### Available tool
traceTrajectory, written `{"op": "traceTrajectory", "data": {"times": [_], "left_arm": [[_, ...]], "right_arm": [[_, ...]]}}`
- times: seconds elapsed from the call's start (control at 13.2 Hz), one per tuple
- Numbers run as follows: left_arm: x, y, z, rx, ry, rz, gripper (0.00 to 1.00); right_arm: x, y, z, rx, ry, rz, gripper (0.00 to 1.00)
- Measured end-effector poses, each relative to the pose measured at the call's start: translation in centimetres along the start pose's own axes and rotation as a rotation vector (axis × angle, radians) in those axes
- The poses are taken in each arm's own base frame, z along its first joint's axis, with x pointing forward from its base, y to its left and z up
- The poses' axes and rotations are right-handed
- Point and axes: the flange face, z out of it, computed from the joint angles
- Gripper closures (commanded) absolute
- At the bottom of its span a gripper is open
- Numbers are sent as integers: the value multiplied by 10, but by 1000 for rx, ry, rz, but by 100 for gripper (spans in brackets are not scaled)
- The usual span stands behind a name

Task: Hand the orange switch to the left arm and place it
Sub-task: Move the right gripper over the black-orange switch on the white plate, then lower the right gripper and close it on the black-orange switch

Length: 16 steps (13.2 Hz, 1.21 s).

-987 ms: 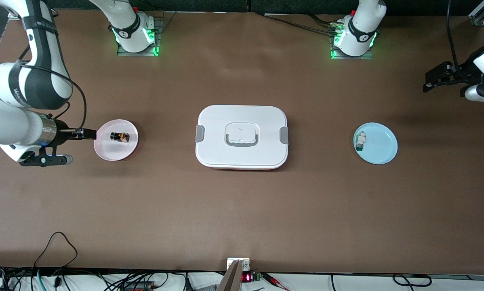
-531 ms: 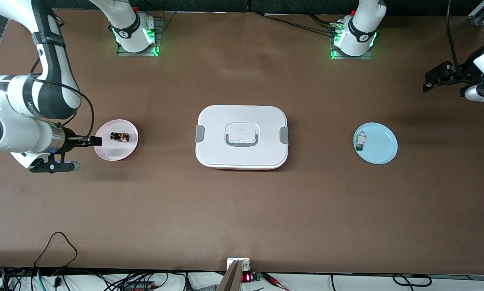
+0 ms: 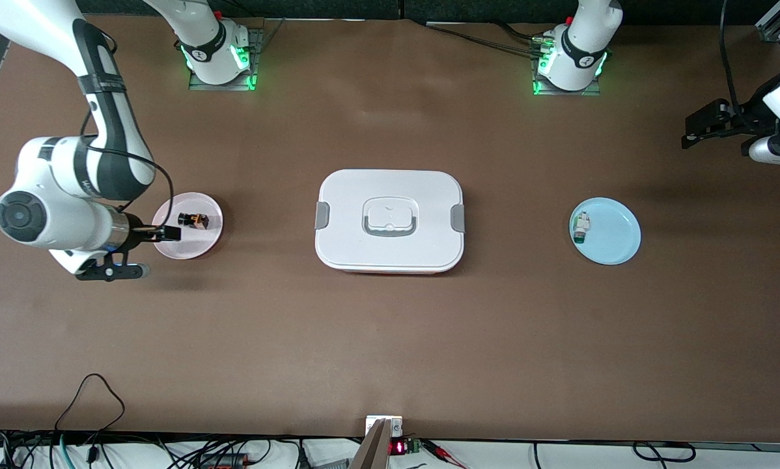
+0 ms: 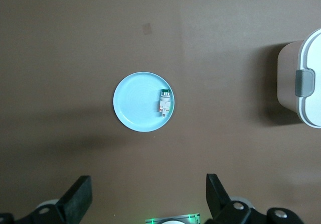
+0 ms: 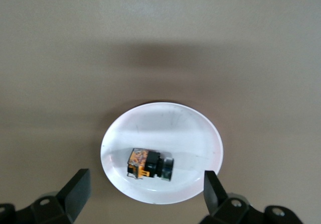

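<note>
Front view shows the worktop [image 3: 390, 339] with the box [image 3: 390, 220] at mid-table and nothing transferred yet: pickup, handover and set-down all remain. Toward the right arm's end, the pink plate [image 3: 198, 244] carries the switch [image 3: 193, 221]. Over that plate's edge, the right hand [image 5: 145, 196] hangs wide open and empty, having crept closer since a second ago. Away at its own end, the left hand [image 4: 148, 201] waits, open and empty.

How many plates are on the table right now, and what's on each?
2. The pink plate, toward the right arm's end, holds the orange switch. The blue plate, toward the left arm's end, holds a white-and-green component.
</note>
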Motion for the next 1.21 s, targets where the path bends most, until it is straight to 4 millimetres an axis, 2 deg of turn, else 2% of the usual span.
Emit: {"op": "traceTrajectory", "data": {"times": [0.23, 0.61, 0.76, 1.21], "left_arm": [[0, 0, 0, 0, 0, 0, 0], [0, 0, 0, 0, 0, 0, 0], [0, 0, 0, 0, 0, 0, 0], [0, 0, 0, 0, 0, 0, 0]], "right_arm": [[2, -14, 10, -6, -8, 35, 0], [-5, -12, 8, -9, -48, 78, 0], [-16, -11, 5, -8, -65, 82, 0], [-64, -7, 14, 1, -70, 85, 0]]}}
